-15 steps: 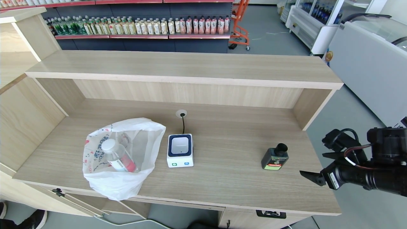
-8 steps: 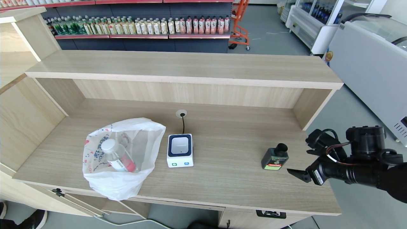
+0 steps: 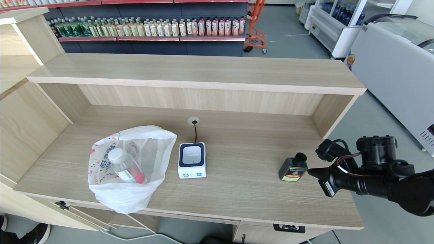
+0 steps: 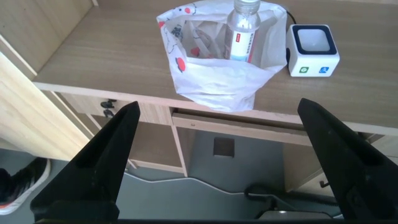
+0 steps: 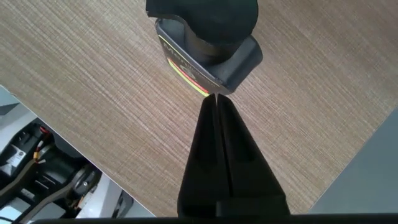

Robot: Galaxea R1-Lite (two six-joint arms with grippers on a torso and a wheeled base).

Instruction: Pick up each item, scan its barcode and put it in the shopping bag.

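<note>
Right pincer [image 3: 309, 171] [image 5: 216, 107]: pressed together, the two black fingers meet along one seam and pinch nothing. It sits low over the surface [image 3: 244, 198] [image 5: 93, 74], near the right end. The tip points at the small dark bottle [image 3: 293, 167] [image 5: 208, 37] from that bottle's 3 o'clock. From the right wrist view the tip comes up to the bottle's edge; I cannot tell whether it touches.

Dark bottle: stands upright, black cap on top, a green and red label on the side facing me. It stands alone at the scanner's 3 o'clock, well apart from it.

Scanner [image 3: 192, 160] [image 4: 314, 48]: white box with a dark-framed window on top, about mid-surface. Its black cable [image 3: 195, 133] runs toward 12 o'clock into a round grommet [image 3: 193, 120].

Shopping bag [image 3: 125, 198] [image 4: 211, 87]: white plastic, mouth open, just beside the scanner at its 9 o'clock. Its lower part droops over the near edge of the surface. Inside I see a clear bottle [image 3: 125, 167] [image 4: 242, 34] with a white cap and red label, standing upright.

Left pincer [image 4: 219, 106]: spread wide, nothing between the fingers. It hangs off the near edge of the surface, higher than the bag, with the bag beyond it.

Farther out at 12 o'clock, a store shelf [image 3: 152, 39] holds a row of drink bottles. Chest freezers [image 3: 390, 67] stand at 2 o'clock.
</note>
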